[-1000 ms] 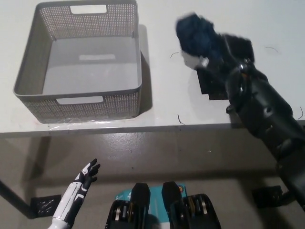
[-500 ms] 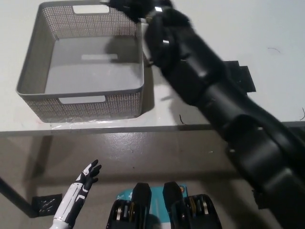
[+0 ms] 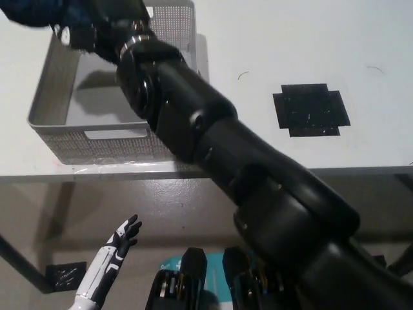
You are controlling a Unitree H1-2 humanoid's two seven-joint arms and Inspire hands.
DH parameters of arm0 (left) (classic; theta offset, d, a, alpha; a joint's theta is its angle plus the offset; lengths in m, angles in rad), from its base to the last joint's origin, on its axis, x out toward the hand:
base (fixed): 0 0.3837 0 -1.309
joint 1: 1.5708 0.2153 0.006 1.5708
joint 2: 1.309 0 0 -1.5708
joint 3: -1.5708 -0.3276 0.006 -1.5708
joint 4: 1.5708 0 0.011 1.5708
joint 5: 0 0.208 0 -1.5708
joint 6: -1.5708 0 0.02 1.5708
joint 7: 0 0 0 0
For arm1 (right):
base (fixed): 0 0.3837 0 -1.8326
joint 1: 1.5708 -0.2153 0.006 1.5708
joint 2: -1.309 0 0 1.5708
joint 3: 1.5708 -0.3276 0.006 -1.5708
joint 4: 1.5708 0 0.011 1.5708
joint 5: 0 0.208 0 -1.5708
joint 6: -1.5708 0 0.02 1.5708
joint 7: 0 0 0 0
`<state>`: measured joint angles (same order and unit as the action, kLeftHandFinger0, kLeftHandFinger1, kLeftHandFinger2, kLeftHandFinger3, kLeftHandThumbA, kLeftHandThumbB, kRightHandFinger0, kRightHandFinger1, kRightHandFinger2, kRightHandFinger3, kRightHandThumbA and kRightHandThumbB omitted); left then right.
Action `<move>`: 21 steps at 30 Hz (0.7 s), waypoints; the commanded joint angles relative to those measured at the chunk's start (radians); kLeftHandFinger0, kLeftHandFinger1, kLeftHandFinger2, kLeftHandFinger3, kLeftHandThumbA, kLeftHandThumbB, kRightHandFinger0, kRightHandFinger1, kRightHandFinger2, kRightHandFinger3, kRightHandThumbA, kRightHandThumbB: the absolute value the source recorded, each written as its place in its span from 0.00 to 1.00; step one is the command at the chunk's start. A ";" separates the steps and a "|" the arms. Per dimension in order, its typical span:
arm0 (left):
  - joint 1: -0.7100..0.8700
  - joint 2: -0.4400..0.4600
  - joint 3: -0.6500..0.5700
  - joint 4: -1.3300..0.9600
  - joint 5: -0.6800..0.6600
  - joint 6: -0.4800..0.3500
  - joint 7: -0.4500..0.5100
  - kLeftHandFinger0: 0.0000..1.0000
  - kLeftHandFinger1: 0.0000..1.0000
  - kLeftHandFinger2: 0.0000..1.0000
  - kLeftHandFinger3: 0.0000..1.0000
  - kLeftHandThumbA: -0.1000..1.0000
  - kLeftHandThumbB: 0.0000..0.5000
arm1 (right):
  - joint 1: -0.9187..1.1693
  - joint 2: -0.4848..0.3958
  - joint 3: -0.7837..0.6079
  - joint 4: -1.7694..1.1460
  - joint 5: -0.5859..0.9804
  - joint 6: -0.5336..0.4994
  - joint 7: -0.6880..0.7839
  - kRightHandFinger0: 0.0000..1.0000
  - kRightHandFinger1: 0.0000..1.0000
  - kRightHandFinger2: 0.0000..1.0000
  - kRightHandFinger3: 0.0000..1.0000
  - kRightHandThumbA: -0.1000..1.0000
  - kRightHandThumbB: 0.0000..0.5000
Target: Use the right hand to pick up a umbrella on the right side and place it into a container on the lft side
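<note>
Umbrella (image 3: pixel 35 11), dark blue and folded, hangs over the far left of the grey basket (image 3: pixel 97 139), gripped in the black right hand (image 3: pixel 97 26). Looks light, soft-sided, best held mid-bundle. White left hand (image 3: pixel 122 234) rests low, fingers spread, below the surface (image 3: pixel 271 51).

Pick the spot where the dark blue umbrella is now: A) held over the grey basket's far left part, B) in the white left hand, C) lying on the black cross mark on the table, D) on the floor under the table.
A: the right robot hand holds the umbrella above the far left of the basket; the black cross mark is bare.
</note>
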<state>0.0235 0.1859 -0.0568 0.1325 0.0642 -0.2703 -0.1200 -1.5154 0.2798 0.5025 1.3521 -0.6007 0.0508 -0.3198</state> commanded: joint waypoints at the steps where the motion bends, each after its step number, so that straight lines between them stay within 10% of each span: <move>1: -0.013 0.006 -0.012 -0.038 -0.004 -0.015 -0.020 1.00 1.00 1.00 1.00 1.00 0.57 | -0.076 -0.003 0.028 0.021 -0.017 0.071 0.110 0.68 1.00 1.00 1.00 0.38 0.77; 3: -0.018 0.007 -0.016 -0.039 -0.006 -0.009 -0.022 1.00 1.00 1.00 1.00 1.00 0.61 | -0.063 -0.012 0.021 0.030 0.004 0.106 0.178 1.00 1.00 1.00 1.00 0.53 0.86; 21: -0.036 0.011 -0.035 -0.026 -0.013 -0.021 -0.035 1.00 1.00 1.00 1.00 1.00 0.60 | 0.005 -0.149 -0.017 -0.077 0.043 0.051 0.174 1.00 1.00 1.00 1.00 0.92 0.87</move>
<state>0.0041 0.1869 -0.0923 0.1247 0.0632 -0.2686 -0.1365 -1.4664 0.1713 0.5267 1.3676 -0.5967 0.1543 -0.0983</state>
